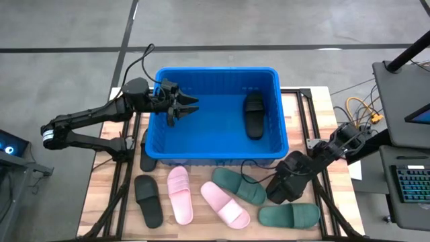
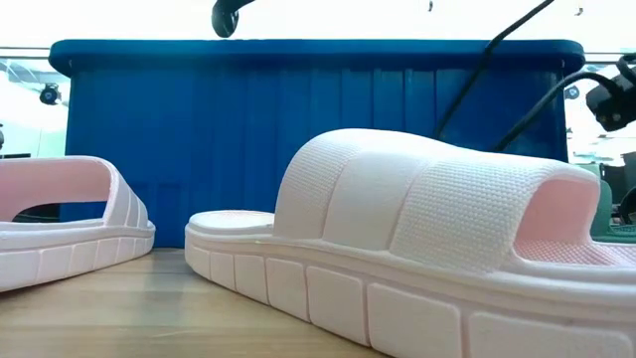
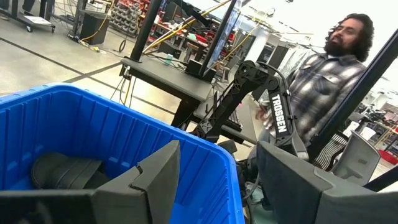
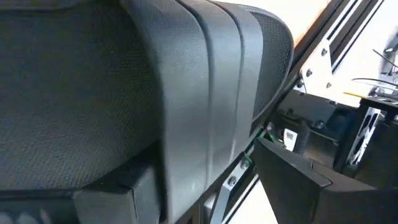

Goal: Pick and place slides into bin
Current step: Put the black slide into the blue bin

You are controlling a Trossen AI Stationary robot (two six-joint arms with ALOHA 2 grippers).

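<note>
The blue bin [image 1: 218, 151] stands at the table's far middle, with one black slide [image 1: 253, 114] lying on its floor by the right wall. My left gripper [image 1: 187, 106] hovers open and empty over the bin's left part. My right gripper [image 1: 285, 183] is low at the table's near right, part open around another black slide [image 4: 124, 87], beside two green slides [image 1: 240, 185] [image 1: 289, 216]. Two pink slides [image 1: 179, 193] [image 1: 225, 204] and a black slide [image 1: 148, 199] lie soles down on the table in front of the bin. My right gripper has the black slide between its two fingers [image 4: 298, 177], at the side of the slide by its wide strap [image 4: 205, 93]. The fingers come slanting down from the table's right side. The slide fills the wrist view, so the place of contact and whether it is lifted are hidden.
A further black slide [image 1: 146, 160] lies against the bin's near left corner. Black frame rails [image 1: 310, 128] run along the table's right side. A person [image 3: 336, 81] stands beyond the table's right edge near a desk with a keyboard [image 1: 411, 185].
</note>
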